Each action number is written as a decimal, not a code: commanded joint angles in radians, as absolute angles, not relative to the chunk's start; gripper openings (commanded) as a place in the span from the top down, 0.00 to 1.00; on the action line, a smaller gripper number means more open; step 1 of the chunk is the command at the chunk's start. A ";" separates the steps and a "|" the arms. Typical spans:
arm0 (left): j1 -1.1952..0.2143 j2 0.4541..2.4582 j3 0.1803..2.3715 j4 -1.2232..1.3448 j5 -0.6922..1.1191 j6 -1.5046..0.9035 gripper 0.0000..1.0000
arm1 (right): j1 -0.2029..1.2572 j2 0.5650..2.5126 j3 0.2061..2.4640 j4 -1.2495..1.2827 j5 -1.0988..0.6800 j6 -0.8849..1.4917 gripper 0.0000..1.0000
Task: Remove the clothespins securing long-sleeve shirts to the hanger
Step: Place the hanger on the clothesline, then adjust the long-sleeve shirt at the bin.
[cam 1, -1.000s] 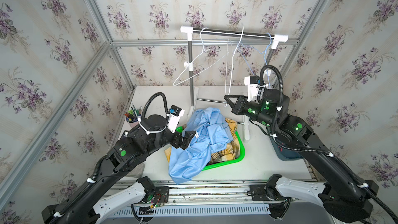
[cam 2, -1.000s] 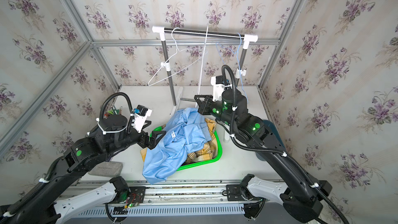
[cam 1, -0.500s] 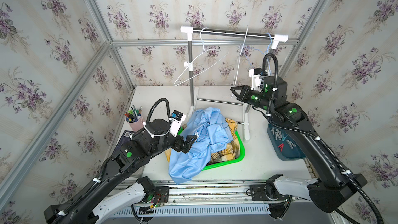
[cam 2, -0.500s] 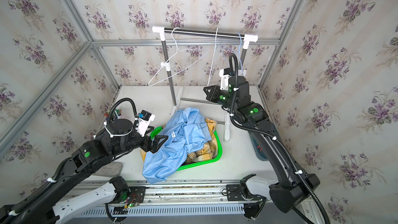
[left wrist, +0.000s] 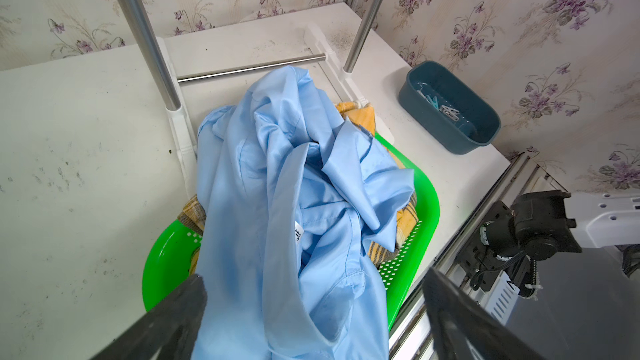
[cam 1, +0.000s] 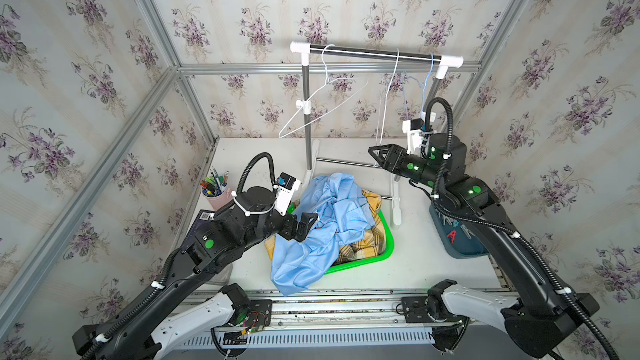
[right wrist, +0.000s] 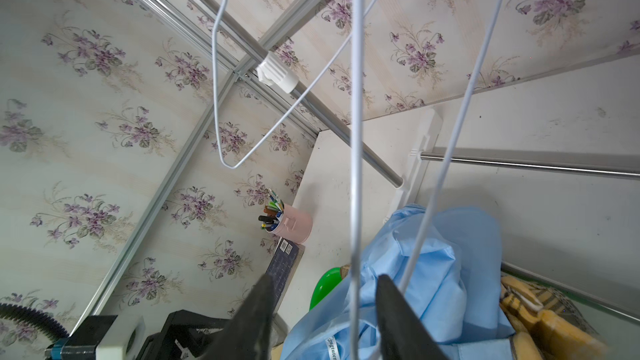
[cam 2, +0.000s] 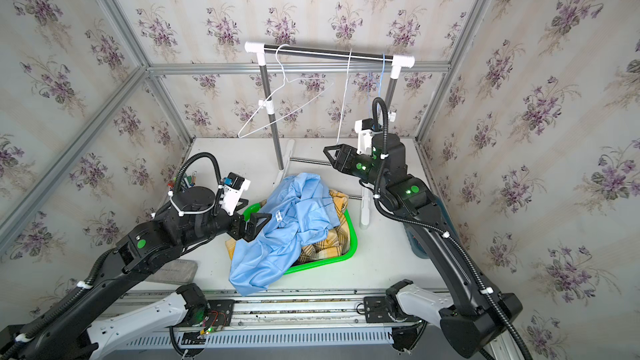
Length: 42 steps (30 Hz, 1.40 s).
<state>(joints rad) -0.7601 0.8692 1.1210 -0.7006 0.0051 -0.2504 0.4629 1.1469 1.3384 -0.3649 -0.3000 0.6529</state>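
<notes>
Clothespins point(left wrist: 446, 109): a small pale cluster lay in the dark teal bin point(left wrist: 436, 133) by the right edge of the table. One red clothespin point(cam 1: 452, 235) showed in a top view. None was seen on any hanger or on cloth.

Shirts: the light blue shirt point(cam 1: 329, 223) was heaped in the green basket point(cam 1: 389, 240), over the yellow plaid shirt point(cam 1: 362, 249). One blue fold spilled over the basket's front rim onto the table.

Right gripper point(right wrist: 325, 277): the jaws stood partly apart below the rail point(cam 1: 374, 52). The wire of a white hanger point(right wrist: 356, 133) ran between them, apparently unclamped. Nothing was held.

Left gripper point(left wrist: 313, 275): the jaws were spread wide well above the blue shirt at the basket's near-left side. It gripped nothing.

Judgement: the pins looked all off and binned, so the task seemed near its end.

Risks:
- The right jaws straddled the hanger wire. A sideways pull-out would likely hook it, set it swinging or lift it off the rail. Backing straight out looked safer.
- The left fingers sat well above loose cloth. A low sweep could snag the blue shirt and drag it, and perhaps the basket, toward the table edge.

Hard to make out:
- The right arm covered much of the bin in both top views, so the pins could not be counted.
- Only two shirts were made out. Anything beneath them was hidden.
- The hanger wires were thin and blurred close to the right wrist camera.
</notes>
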 commanded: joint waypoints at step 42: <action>-0.699 1.066 0.910 -0.853 0.111 -0.627 0.13 | 0.614 1.211 0.717 -0.017 -0.278 0.541 0.03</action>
